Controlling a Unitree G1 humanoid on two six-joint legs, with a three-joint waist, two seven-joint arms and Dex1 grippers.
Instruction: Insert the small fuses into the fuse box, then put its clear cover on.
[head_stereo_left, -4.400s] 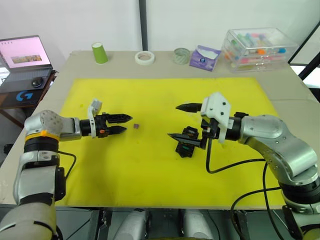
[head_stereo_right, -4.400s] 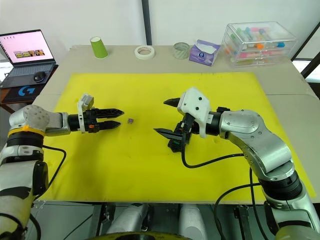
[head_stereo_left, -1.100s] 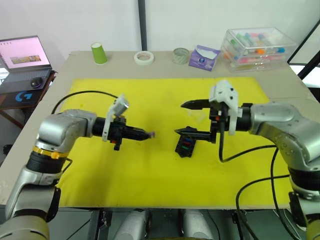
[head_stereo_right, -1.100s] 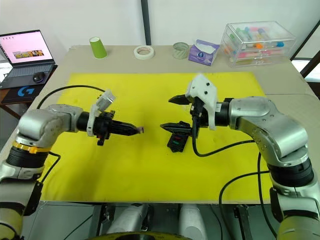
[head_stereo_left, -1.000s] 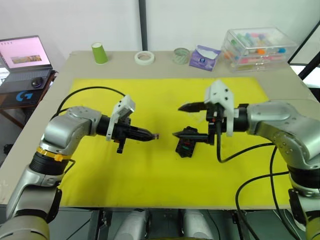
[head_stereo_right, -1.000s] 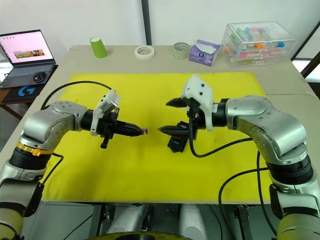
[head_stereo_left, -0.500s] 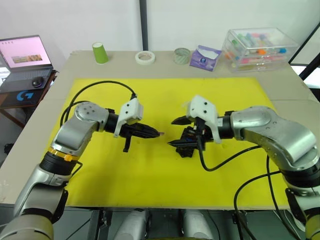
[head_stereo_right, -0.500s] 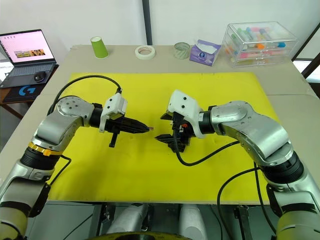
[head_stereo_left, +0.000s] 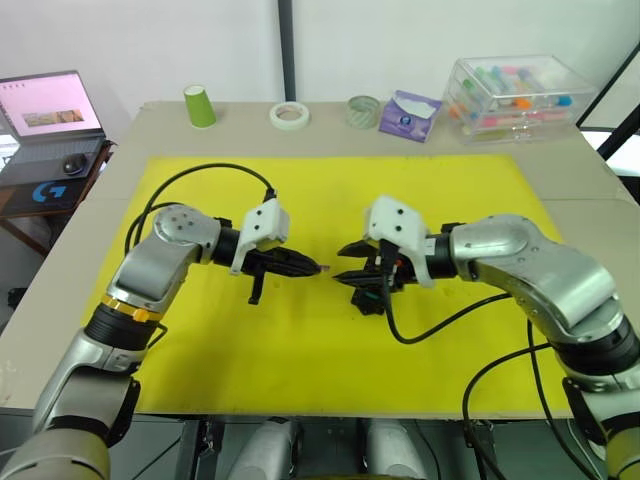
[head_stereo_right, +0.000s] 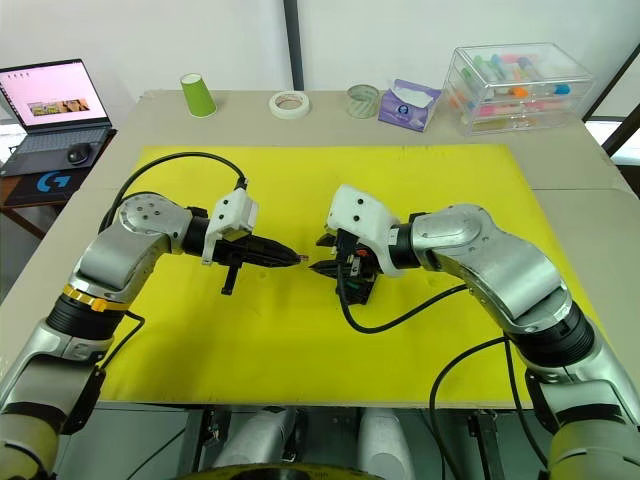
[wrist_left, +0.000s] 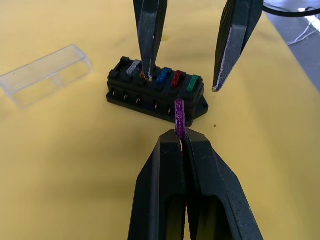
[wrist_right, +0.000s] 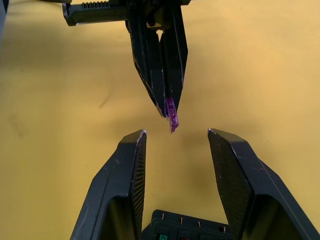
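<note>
A purple fuse (wrist_left: 179, 116) is pinched by the left gripper (wrist_left: 180, 145) just beside the fuse box (wrist_left: 156, 91); the spread right gripper (wrist_right: 174, 137) could be struck, dislodging it.

White wall (head_stereo_left: 150, 40) behind, dark vertical post (head_stereo_left: 287, 50) at the middle, beige table (head_stereo_left: 110, 170) under a yellow mat (head_stereo_left: 300, 340), open laptop (head_stereo_left: 45, 110) on a side stand beyond the table's left edge.

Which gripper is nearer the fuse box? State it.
Right. The right gripper hangs open directly over the fuse box; the left gripper, pinching the purple fuse, stops just short of it.
</note>
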